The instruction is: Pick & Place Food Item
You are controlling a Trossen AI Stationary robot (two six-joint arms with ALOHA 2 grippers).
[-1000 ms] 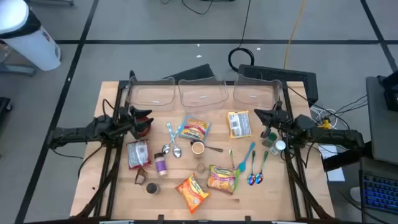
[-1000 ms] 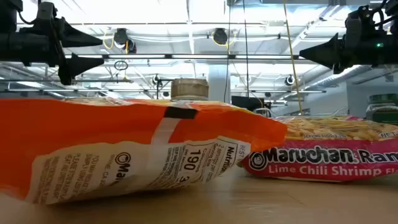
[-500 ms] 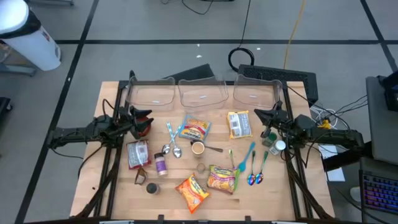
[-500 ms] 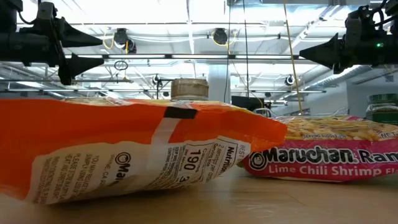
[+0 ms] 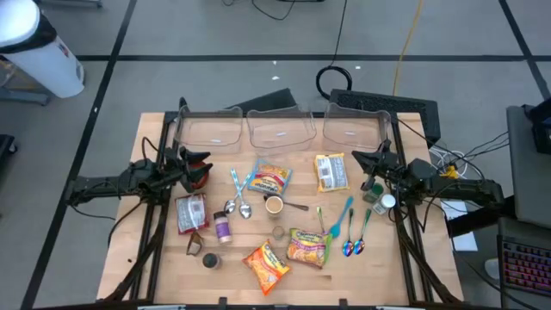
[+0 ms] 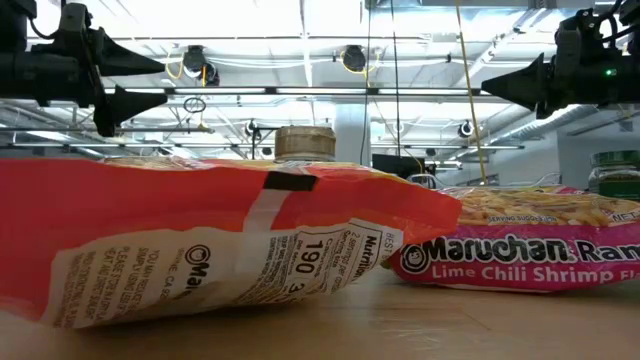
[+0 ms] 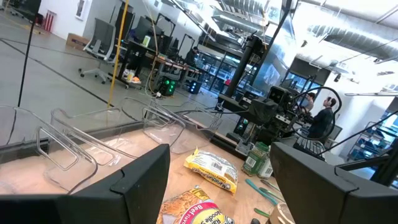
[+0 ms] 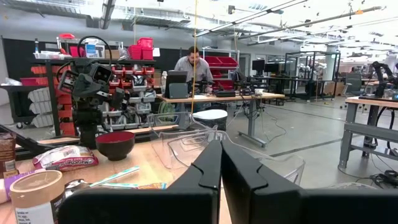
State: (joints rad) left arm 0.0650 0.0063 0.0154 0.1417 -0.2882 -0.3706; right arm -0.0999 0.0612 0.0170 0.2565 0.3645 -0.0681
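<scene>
Left gripper (image 5: 200, 164) spread at the wooden table's (image 5: 155, 258) left edge; right gripper (image 5: 359, 158) pressed together at the right edge. Crinkly noodle packs (image 5: 265, 263) near the front edge, three clear bins (image 5: 280, 129) along the back edge.

Three clear plastic bins (image 5: 279, 129) stood in a row along the far edge of the wooden worktop (image 5: 155, 258). A red bowl (image 5: 200, 176) sat near the left side, with two metal spoons (image 5: 238, 207) lying beside the middle. A blue spoon (image 5: 341, 215) and a green spoon (image 5: 362, 226) lay toward the right. Beyond the worktop, a person (image 8: 193, 67) sat at a desk (image 8: 214, 98), and a white cylinder (image 5: 47, 60) stood on the floor.
</scene>
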